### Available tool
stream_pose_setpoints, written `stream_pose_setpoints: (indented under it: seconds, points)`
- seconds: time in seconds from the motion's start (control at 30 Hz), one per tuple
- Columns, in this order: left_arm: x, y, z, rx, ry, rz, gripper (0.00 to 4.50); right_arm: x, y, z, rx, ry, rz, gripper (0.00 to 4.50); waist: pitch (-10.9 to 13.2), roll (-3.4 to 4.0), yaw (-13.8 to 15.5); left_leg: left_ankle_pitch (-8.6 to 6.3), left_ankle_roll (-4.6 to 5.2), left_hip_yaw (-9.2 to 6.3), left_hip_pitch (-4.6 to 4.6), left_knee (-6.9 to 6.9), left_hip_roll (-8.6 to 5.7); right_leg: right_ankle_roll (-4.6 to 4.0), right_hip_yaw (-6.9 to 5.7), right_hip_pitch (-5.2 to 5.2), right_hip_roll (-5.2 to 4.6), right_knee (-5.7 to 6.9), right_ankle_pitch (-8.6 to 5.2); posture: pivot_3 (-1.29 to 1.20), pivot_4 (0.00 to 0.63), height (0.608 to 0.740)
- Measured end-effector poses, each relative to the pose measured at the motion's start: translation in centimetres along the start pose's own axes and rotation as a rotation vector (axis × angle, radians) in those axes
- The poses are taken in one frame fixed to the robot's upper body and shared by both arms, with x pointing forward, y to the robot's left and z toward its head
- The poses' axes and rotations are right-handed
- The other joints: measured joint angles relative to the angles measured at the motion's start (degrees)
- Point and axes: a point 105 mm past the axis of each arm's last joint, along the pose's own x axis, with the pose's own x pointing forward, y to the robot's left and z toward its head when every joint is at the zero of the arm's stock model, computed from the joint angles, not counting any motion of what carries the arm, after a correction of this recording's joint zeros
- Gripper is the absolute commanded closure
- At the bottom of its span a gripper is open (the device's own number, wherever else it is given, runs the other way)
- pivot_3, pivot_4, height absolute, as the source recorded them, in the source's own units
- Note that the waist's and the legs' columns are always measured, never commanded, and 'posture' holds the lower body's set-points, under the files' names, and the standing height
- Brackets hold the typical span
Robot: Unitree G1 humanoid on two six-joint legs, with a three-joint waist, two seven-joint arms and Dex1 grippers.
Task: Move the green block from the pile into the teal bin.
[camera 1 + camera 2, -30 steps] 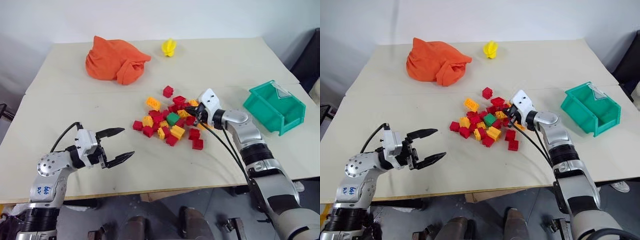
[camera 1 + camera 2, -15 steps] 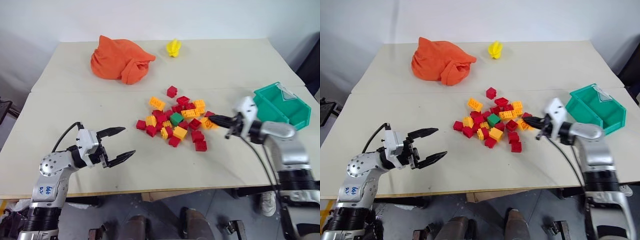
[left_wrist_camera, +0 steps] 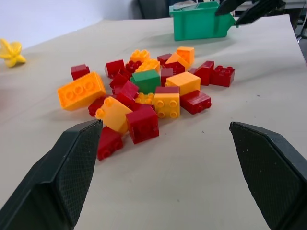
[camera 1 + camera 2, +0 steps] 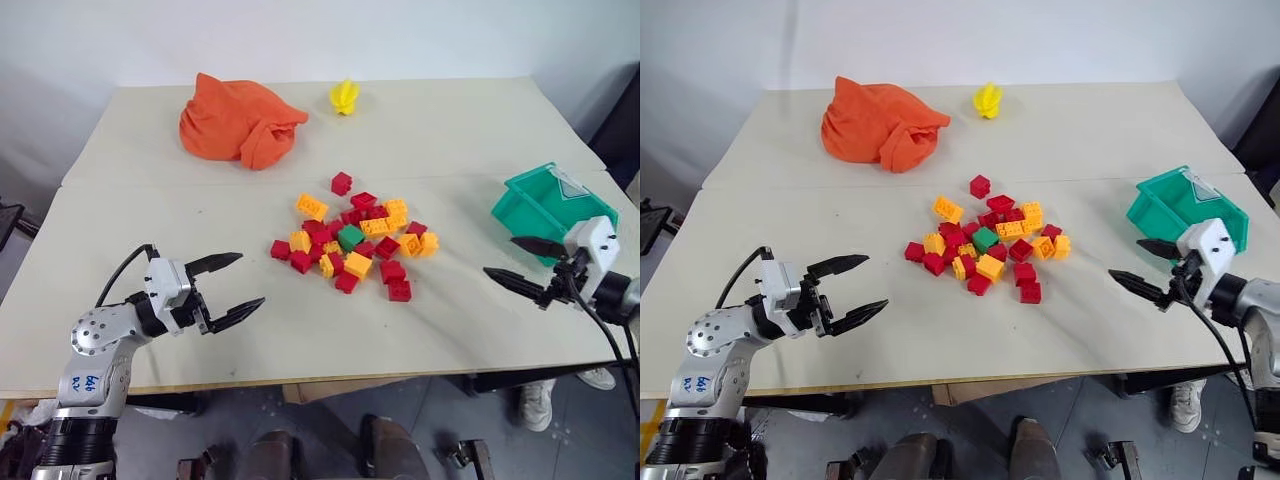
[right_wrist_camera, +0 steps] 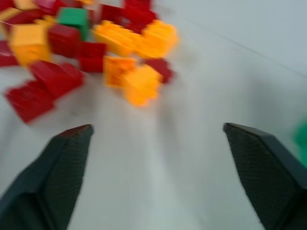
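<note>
The green block lies in the middle of the pile of red and yellow-orange bricks, with bricks close around it. The teal bin stands at the table's right edge. My right gripper hovers open and empty just in front of the bin, well to the right of the pile and pointing back toward it. At the near left, my left gripper is open and empty, aimed at the pile from a distance. The left wrist view shows the green block between bricks, with the bin behind.
An orange cloth bundle and a small yellow toy lie at the back of the table. A seam crosses the tabletop behind the pile. The front table edge runs just under both grippers.
My right gripper pulled away from the pile to the right, toward the bin, and opened. A few yellow-orange bricks shifted to the pile's right side. The left gripper stayed put.
</note>
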Motion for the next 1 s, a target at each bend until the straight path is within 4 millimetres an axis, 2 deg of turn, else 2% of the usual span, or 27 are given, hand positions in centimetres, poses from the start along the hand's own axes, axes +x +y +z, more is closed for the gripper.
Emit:
stream_pose_setpoints:
  seconds: [0.1, 0.17, 0.4, 0.53, 0.8, 1.0]
  points:
    - [0.0, 0.3, -0.3, -0.006, 0.008, 0.007, 0.0, 3.8, 2.0, 2.3, 0.005, -0.004, 0.102, 0.03, 0.0, 0.0, 0.1, 0.0, -0.01, -0.04, -0.02, 0.03, 0.0, -0.01, 0.0, -0.02, -0.01, -0.01, 0.0, 0.0, 0.15, 0.74]
    - [0.2, 0.5, -0.2, 0.0, 0.007, 0.005, 0.0, 7.1, 3.7, 4.2, 0.012, 0.012, 0.159, 0.03, 0.0, 0.0, 0.2, -0.01, -0.02, -0.12, -0.08, 0.04, -0.01, -0.01, -0.03, -0.07, -0.02, -0.01, 0.01, 0.0, 0.15, 0.74]
    - [0.7, 0.5, 0.1, 0.007, -0.012, 0.007, 0.0, 13.0, 5.2, 5.2, 0.061, 0.228, 0.113, 0.03, 0.0, 0.0, 0.3, -0.02, -0.03, -0.4, -0.29, 0.01, -0.13, -0.04, -0.21, -0.19, -0.08, -0.02, 0.02, 0.0, 0.15, 0.74]
    - [0.5, 0.3, -0.3, -0.004, -0.004, 0.018, 0.0, 14.9, 4.8, 4.8, 0.079, 0.29, 0.044, 0.03, 0.0, 0.0, 0.2, -0.02, -0.03, -0.43, -0.34, -0.01, -0.16, -0.04, -0.31, -0.23, -0.07, -0.01, 0.02, 0.0, 0.15, 0.74]
    - [0.3, 0.2, -0.5, -0.01, 0.003, 0.036, 0.0, 16.2, 4.7, 4.8, 0.066, 0.318, 0.015, 0.03, 0.0, 0.0, 0.0, -0.02, -0.03, -0.4, -0.33, -0.01, -0.16, -0.03, -0.35, -0.23, -0.05, 0.01, 0.01, 0.0, 0.15, 0.74]
    - [0.5, 0.2, -0.4, -0.009, -0.008, 0.037, 0.0, 17.0, 5.5, 4.8, 0.003, 0.332, 0.034, 2.0, 0.0, 0.0, -0.4, -0.02, -0.03, -0.42, -0.33, -0.01, -0.17, -0.03, -0.37, -0.23, -0.05, 0.03, 0.01, 0.0, 0.15, 0.74]
